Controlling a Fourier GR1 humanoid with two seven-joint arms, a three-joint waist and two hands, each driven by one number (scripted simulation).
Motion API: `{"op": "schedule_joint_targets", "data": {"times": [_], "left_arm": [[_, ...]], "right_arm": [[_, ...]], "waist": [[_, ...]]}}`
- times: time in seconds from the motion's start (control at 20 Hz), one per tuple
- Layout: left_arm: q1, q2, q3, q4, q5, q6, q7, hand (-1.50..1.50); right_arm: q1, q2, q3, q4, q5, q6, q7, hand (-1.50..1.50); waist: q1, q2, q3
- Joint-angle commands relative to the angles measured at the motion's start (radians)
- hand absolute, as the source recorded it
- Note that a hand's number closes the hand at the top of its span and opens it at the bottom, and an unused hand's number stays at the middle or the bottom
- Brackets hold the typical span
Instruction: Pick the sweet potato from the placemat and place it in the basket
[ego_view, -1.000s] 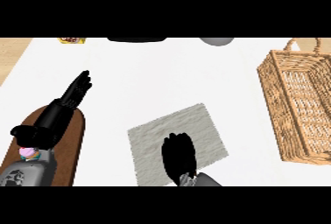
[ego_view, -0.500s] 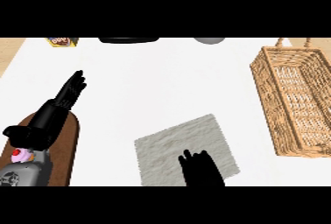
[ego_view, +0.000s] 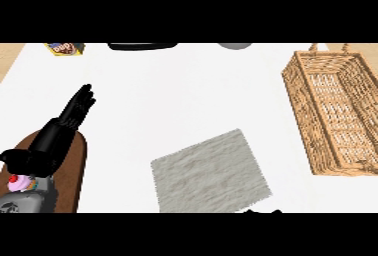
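Rough grey square cloth placemat (ego_view: 209, 172) and long tan wicker basket (ego_view: 334, 112), both right of straight, close-set fingers of black left hand (ego_view: 74, 112).

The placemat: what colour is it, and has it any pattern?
Grey with a fine mottled texture, no printed pattern. The placemat shows best in the head view.

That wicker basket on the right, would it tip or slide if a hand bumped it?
The basket looks long with a broad footprint, so it would probably slide rather than tip. Its open weave suggests it is light for its size and may flex slightly.
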Motion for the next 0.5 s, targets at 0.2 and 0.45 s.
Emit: {"op": "schedule_joint_targets", "data": {"times": [0.2, 0.45], "left_arm": [[-0.004, 0.024, 0.022, -0.007, 0.013, -0.017, 0.014, 0.00], [-0.033, -0.004, 0.003, 0.022, -0.027, 0.020, 0.001, 0.00]], "right_arm": [[0.264, -0.102, -0.094, -0.474, -0.254, -0.161, -0.150, 1.50], [0.353, -0.168, -0.205, -0.587, -0.354, -0.172, -0.152, 1.50]], "waist": [[0.001, -0.002, 0.000], [0.006, 0.006, -0.002]]}}
